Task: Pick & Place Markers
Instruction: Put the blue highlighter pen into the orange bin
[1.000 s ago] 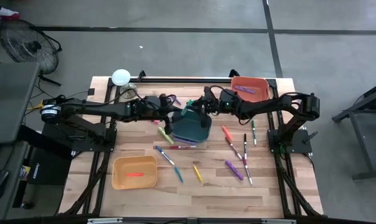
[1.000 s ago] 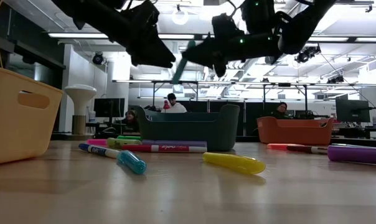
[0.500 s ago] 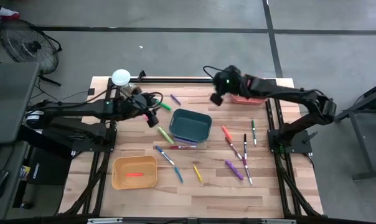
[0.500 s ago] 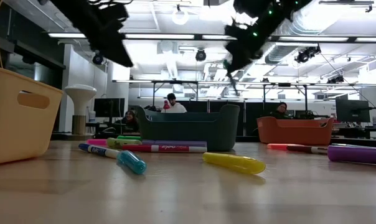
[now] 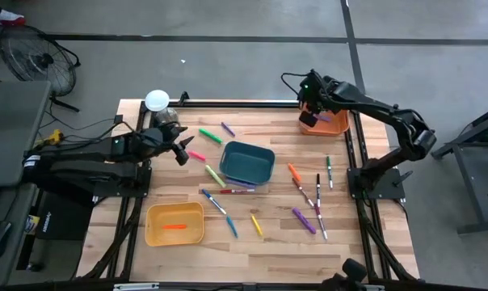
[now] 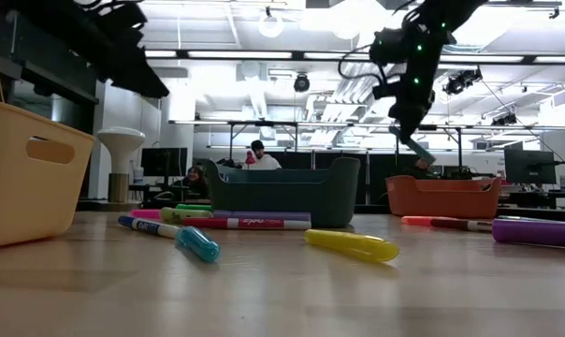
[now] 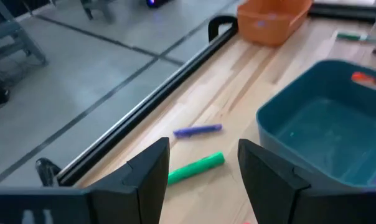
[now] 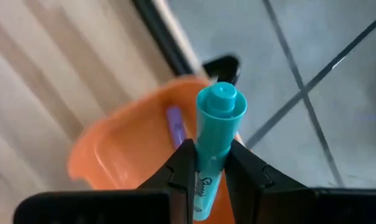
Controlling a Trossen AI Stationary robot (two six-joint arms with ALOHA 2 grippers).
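Above the orange bin [image 5: 331, 120] at the table's far right corner, the right gripper [image 8: 205, 167] pinches a teal marker [image 8: 214, 134]; a purple marker [image 8: 174, 123] lies in that bin. The left gripper [image 7: 202, 163] hangs with fingers spread near the teal bin [image 7: 325, 134], which looks empty, though blurred. Other markers [image 5: 305, 191] lie scattered across the table [image 5: 292, 246].

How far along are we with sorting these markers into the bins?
Early on. Done: a purple marker lies in the orange bin, and a red one in the yellow bin. In hand: the right gripper holds a teal marker over the orange bin. Left: over a dozen markers on the table. The left gripper, open, is near the table's left edge.
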